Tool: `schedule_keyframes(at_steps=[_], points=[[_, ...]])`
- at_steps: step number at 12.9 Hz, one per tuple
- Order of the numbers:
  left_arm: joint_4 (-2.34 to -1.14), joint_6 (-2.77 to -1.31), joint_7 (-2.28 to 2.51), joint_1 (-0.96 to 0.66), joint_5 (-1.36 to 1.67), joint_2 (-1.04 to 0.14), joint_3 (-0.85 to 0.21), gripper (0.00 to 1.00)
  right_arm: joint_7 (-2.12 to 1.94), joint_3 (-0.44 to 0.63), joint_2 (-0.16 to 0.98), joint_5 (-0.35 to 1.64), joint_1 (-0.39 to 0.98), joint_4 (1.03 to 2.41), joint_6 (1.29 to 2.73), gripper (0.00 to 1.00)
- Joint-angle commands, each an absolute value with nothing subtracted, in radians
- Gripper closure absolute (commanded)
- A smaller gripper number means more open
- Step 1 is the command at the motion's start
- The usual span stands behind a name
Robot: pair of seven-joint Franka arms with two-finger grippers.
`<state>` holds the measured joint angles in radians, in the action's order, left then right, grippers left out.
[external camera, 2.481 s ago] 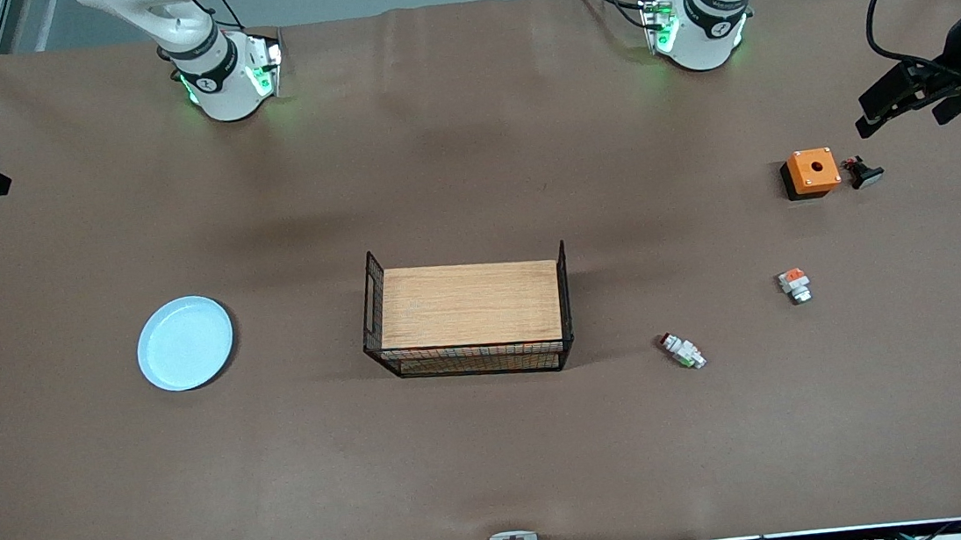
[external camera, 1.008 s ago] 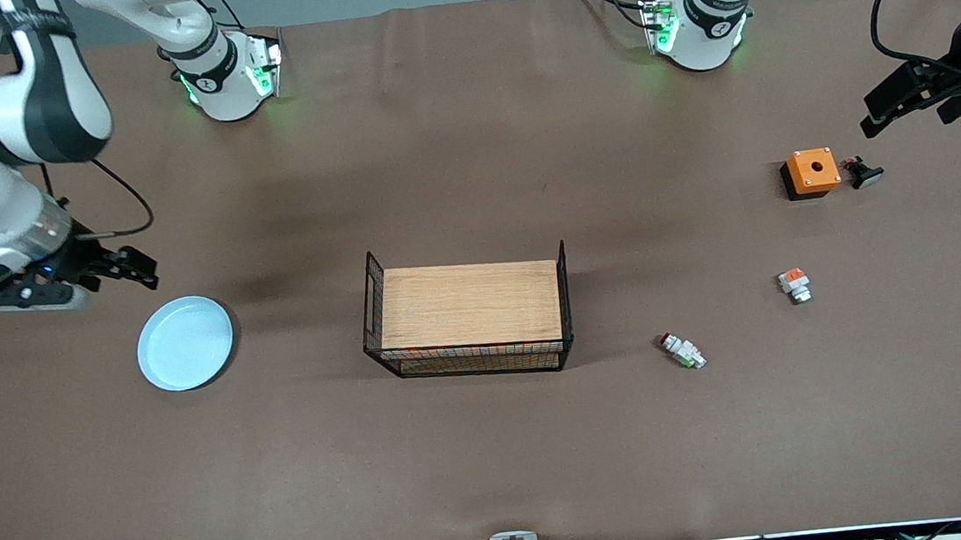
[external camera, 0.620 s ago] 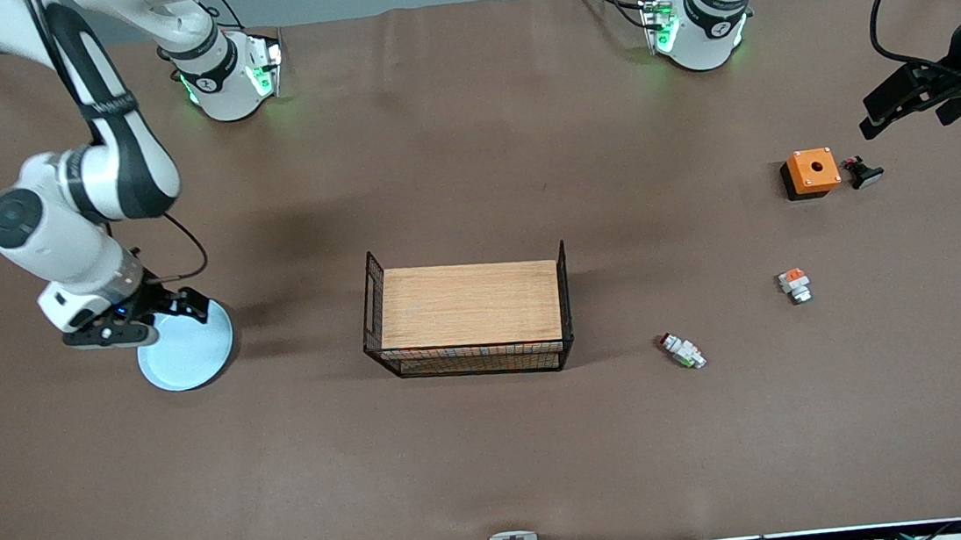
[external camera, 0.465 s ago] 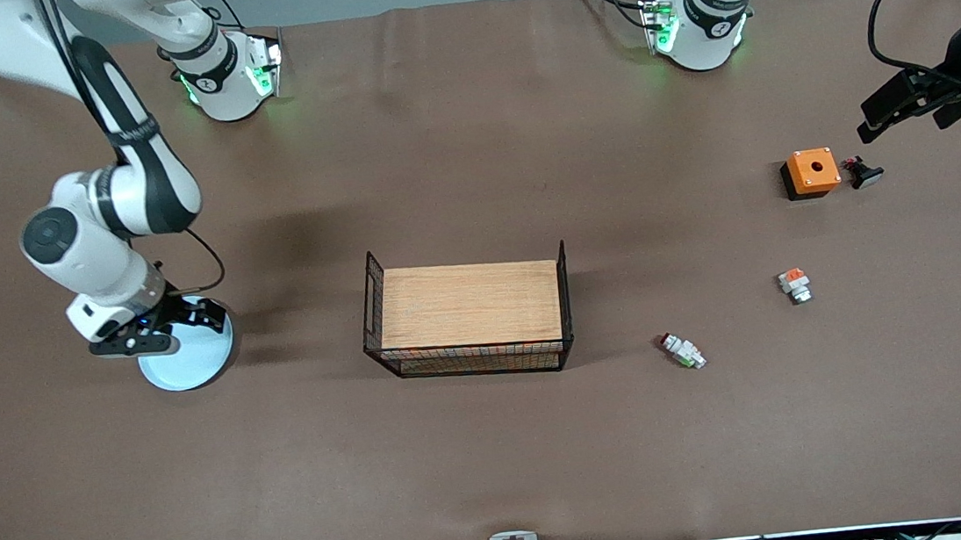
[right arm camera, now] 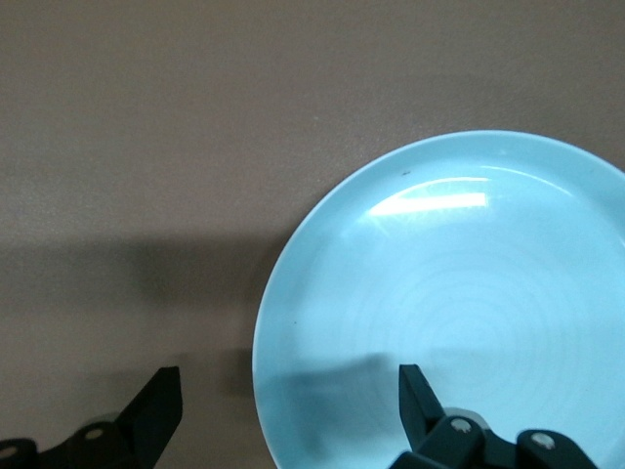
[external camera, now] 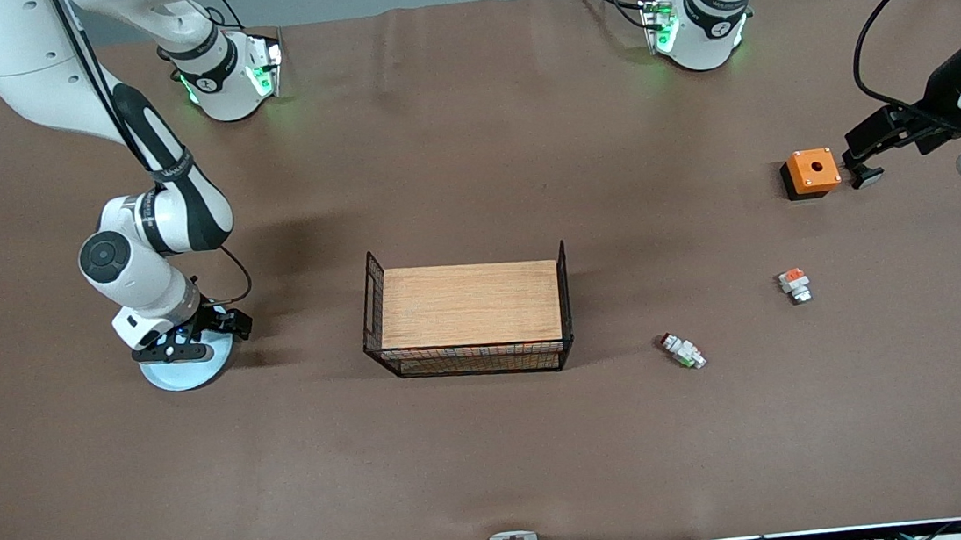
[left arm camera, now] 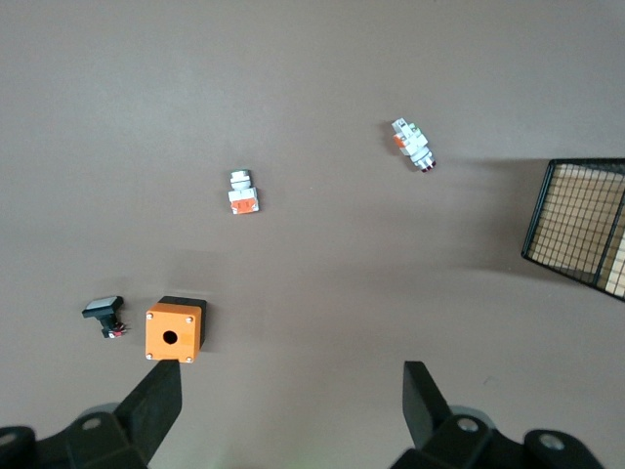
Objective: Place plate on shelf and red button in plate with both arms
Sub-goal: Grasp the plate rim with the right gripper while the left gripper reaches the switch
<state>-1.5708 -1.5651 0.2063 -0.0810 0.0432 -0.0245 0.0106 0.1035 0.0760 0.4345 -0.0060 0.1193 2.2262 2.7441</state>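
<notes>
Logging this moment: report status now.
Right pincer open, straddling plate rim. Left pincer open, up above orange box. Red button untouched beside orange box. Nothing blocking.

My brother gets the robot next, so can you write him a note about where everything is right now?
Right gripper: open, low over the plate's rim, one finger on each side of it, not gripping.
Left gripper: open, above the orange box.
Red button: on the table, toward the left arm's end from the basket, untouched.
Done: nothing placed.
Left: grab and place both.
</notes>
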Motion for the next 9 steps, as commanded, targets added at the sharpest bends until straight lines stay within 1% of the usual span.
schedule_keyframes(at_steps=[1, 3, 4, 5, 6, 7, 9], points=[[-1.554, -1.566, 0.279, -0.087, 0.049, -0.04, 0.009, 0.0, 0.114, 0.081, 0.456, 0.006, 0.146, 2.224, 2.744, 0.18], [-1.554, -1.591, 0.302, -0.087, 0.049, -0.066, 0.005, 0.0, 0.1, 0.081, 0.456, 0.006, 0.159, 2.224, 2.735, 0.48], [-1.554, -1.612, 0.304, -0.087, 0.051, -0.075, 0.005, 0.0, 0.1, 0.081, 0.456, 0.006, 0.161, 2.224, 2.734, 0.67], [-1.554, -1.626, 0.308, -0.086, 0.055, -0.081, 0.005, 0.0, 0.1, 0.083, 0.454, 0.006, 0.161, 2.224, 2.734, 0.82], [-1.554, -1.637, 0.322, -0.084, 0.058, -0.084, 0.005, 0.0, 0.092, 0.083, 0.454, 0.003, 0.16, 2.224, 2.732, 0.93], [-1.554, -1.647, 0.348, -0.086, 0.063, -0.093, 0.005, 0.0, 0.06, 0.083, 0.451, 0.0, 0.16, 2.224, 2.729, 0.97], [-1.554, -1.684, 0.432, -0.089, 0.071, -0.115, 0.005, 0.0, -0.062, 0.084, 0.437, -0.002, 0.156, 2.221, 2.714, 1.0]])
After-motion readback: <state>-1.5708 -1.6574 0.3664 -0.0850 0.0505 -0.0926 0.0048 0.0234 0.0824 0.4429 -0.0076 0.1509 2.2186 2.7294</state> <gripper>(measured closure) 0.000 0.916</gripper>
